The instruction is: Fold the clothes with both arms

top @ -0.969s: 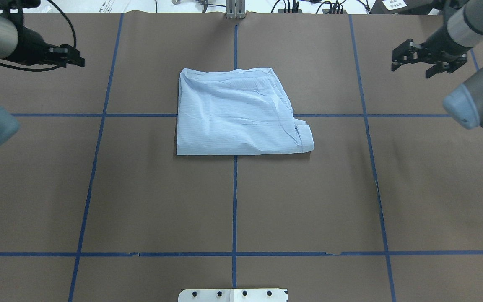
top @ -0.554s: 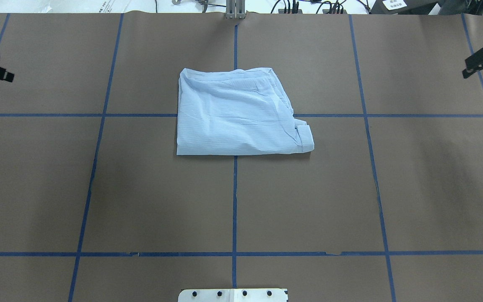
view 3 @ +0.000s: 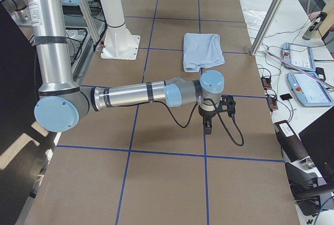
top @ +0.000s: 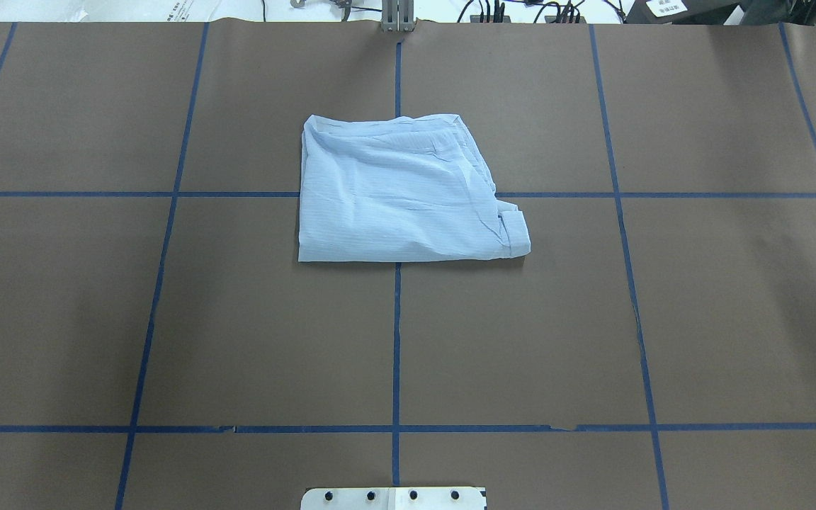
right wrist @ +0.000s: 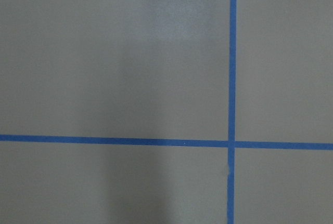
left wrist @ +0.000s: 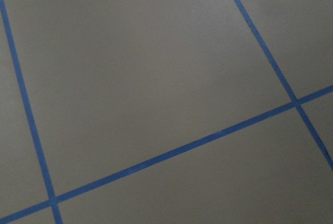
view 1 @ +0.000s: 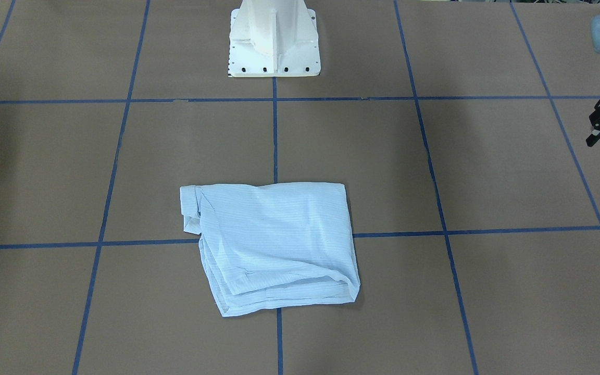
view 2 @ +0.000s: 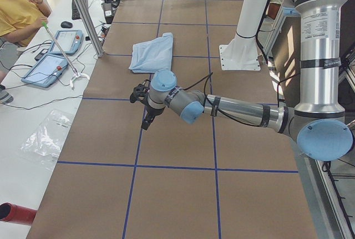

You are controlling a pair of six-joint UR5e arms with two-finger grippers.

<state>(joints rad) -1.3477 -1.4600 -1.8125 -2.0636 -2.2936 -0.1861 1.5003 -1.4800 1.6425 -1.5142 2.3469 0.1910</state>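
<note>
The folded light-blue striped shirt (top: pixel 401 198) lies mid-tabletop (top: pixel 167 319), long side crosswise, equally far from the black left gripper (view 2: pixel 136 92) and right gripper (view 3: pixel 227 105); I cannot tell either's opening.

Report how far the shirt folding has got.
Done: the shirt lies folded into a compact stack. In hand: nothing; the left gripper and right gripper hang over bare table, apart from it. Left: perhaps only tidying the cuff poking out at one corner.
</note>
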